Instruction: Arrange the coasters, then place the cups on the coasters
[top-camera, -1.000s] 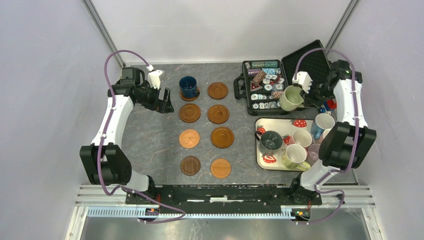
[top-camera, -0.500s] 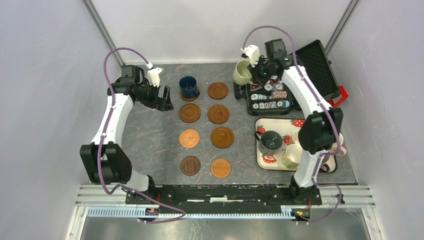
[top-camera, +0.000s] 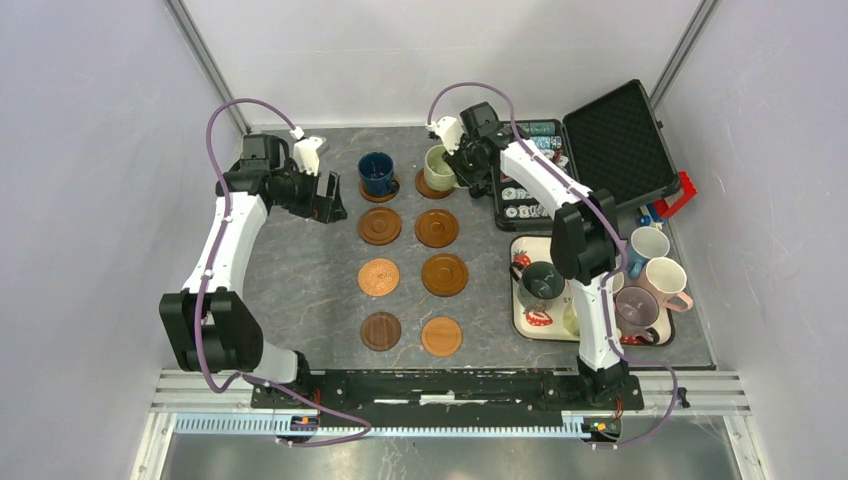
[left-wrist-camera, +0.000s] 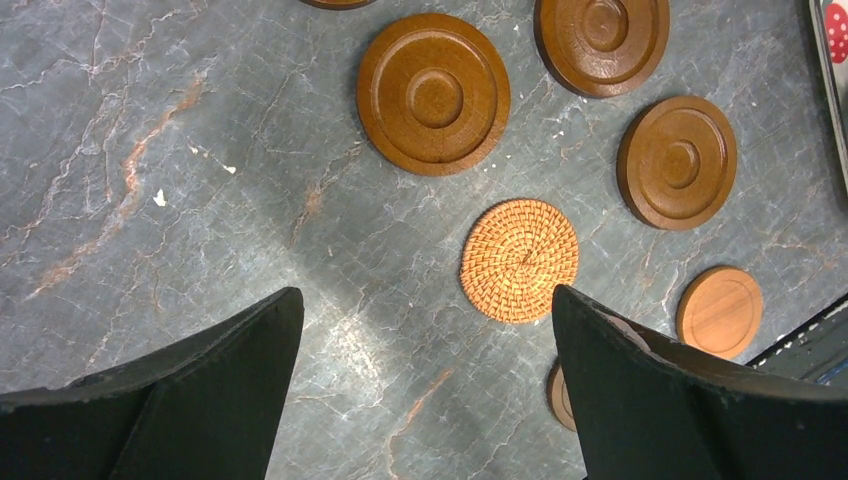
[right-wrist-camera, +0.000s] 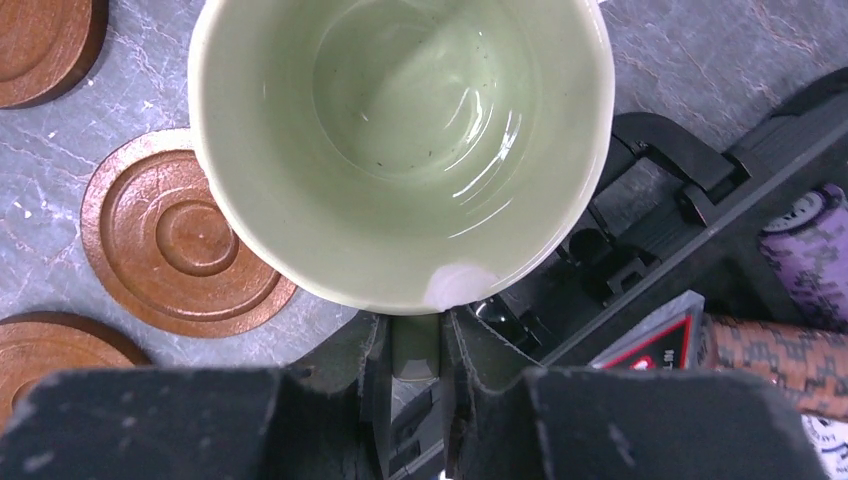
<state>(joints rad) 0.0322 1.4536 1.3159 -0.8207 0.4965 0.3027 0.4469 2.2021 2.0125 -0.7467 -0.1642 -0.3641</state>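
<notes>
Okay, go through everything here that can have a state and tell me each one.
left tool: open, empty
right tool: shut on handle of pale green cup
pale green cup: upright, empty, held
dark blue cup: upright on a coaster
chip case: lid open

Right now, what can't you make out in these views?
- Top view: whether the pale green ceramic mug touches the round brown wooden coaster beneath; the mug covers it.
- Top view: cups on the white strawberry-print tray, partly behind the right arm.
- Left wrist view: one round wooden disc, cut off by the left jaws.
</notes>
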